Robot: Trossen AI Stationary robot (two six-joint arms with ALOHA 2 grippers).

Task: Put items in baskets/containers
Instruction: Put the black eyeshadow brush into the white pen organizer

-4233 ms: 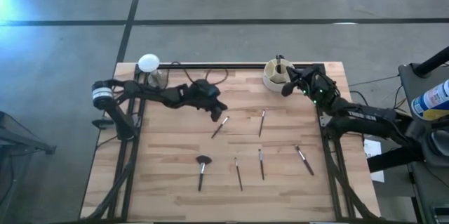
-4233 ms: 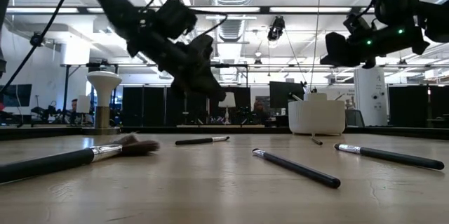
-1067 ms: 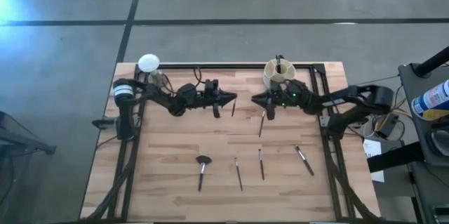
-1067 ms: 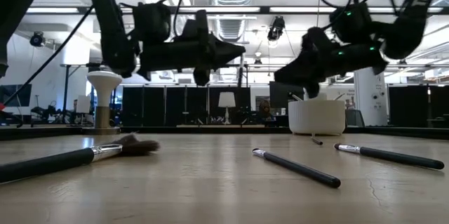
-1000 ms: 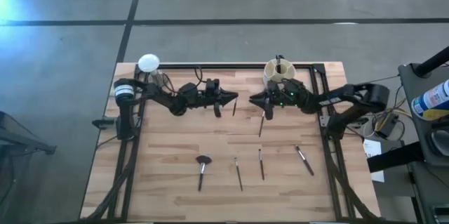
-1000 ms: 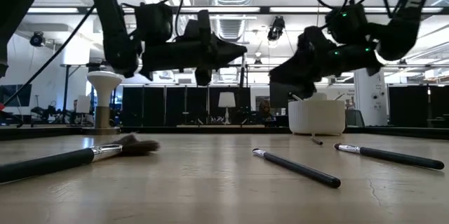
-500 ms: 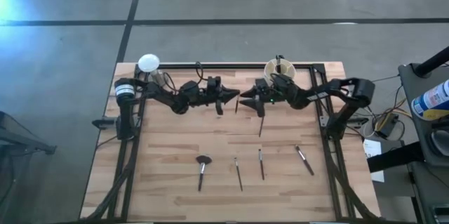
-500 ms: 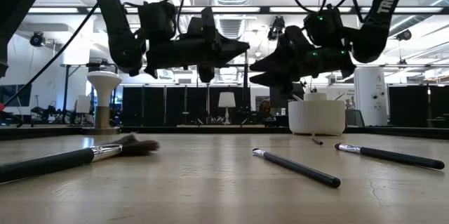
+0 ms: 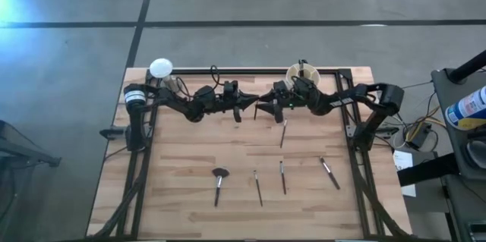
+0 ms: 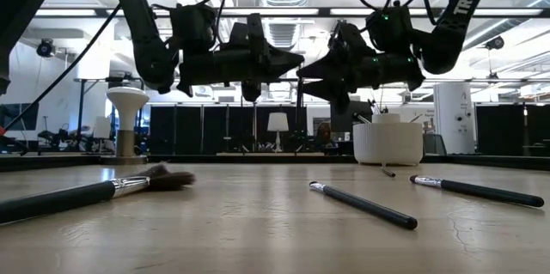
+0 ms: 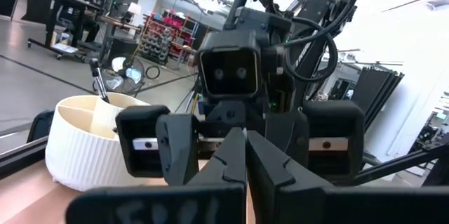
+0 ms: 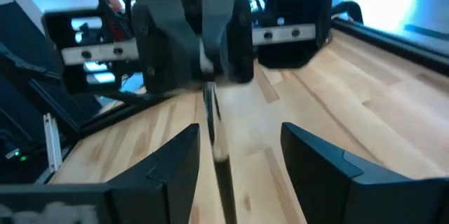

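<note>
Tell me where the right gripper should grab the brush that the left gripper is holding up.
Take the free shaft of the brush just below the left gripper, coming in level from the side opposite it. The brush hangs near upright, so the open right gripper can straddle it there.

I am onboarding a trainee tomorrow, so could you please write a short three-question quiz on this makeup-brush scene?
1. True or false: the left gripper is shut on a thin dark makeup brush, held upright in the air above the light wooden table.
2. The right gripper is: A) open, facing the left gripper; B) inside the cream-white round cup; C) resting on the table.
3. In the high view, how many brushes lie flat on the table?

Key: 1 true; 2 A; 3 five.
</note>
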